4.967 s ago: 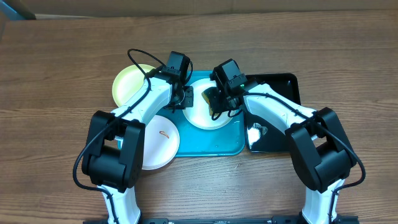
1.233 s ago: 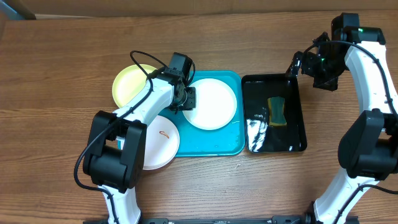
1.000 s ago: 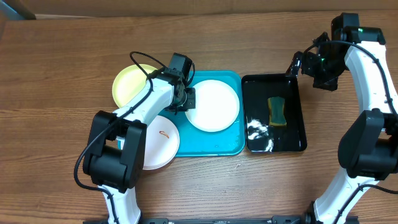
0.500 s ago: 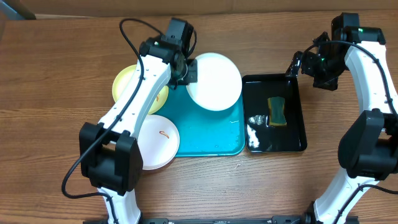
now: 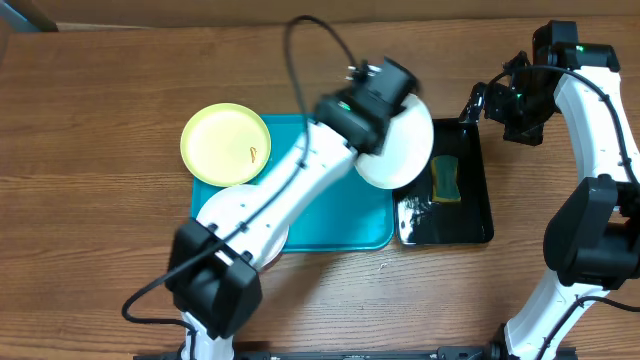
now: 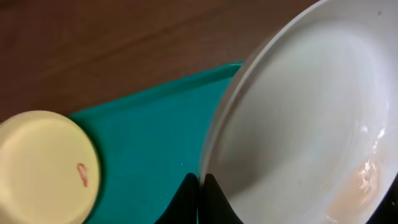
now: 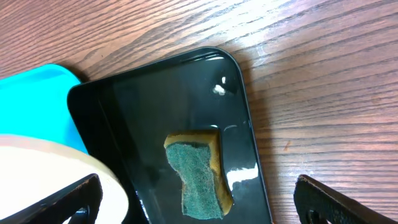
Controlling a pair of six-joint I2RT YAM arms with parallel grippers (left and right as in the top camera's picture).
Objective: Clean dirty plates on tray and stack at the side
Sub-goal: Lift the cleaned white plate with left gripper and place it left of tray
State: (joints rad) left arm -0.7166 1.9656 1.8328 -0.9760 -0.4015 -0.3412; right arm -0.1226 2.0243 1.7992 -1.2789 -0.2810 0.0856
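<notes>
My left gripper (image 5: pixel 368 148) is shut on the rim of a white plate (image 5: pixel 403 150), holding it tilted in the air above the gap between the turquoise tray (image 5: pixel 345 215) and the black tray (image 5: pixel 465 215). The left wrist view shows the fingertips (image 6: pixel 200 194) pinched on that plate (image 6: pixel 311 124), which looks wet and glossy. A yellow-green plate (image 5: pixel 225 143) with an orange smear lies at the tray's far left corner. Another white plate (image 5: pixel 215 212) lies at the near left, partly under my left arm. My right gripper (image 5: pixel 500 105) hangs open beyond the black tray, holding nothing.
The black tray (image 7: pixel 155 124) holds a little water and a green and yellow sponge (image 7: pixel 199 174). Bare wooden table (image 5: pixel 100 250) surrounds both trays. My left arm stretches diagonally over the turquoise tray (image 6: pixel 149 143).
My left arm has lifted the white plate off the turquoise tray and swung it right, over the black tray's left edge. The yellow-green plate is now uncovered. The right arm has lifted and moved off to the right, its gripper now open.
</notes>
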